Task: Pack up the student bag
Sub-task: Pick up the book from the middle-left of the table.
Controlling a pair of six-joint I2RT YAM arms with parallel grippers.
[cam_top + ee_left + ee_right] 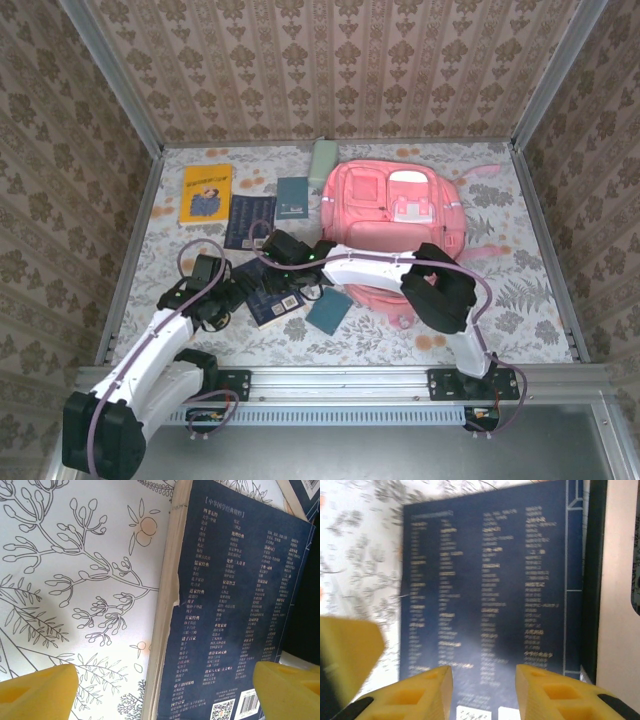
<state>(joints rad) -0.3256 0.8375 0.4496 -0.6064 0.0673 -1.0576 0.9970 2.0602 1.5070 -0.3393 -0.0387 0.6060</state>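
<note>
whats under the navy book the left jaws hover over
The navy book lies flat on the flower-print tablecloth, visible beside its worn spine. Anything beneath its cover is hidden.

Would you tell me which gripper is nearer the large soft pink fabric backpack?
Right. The right gripper hovers over a dark blue book just left of the pink fabric backpack; the left gripper sits further left, lower in the top view.

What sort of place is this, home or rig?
Probably a staged test cell: patterned wall panels in aluminium framing, a floral-covered table, the student bag and books laid out.
</note>
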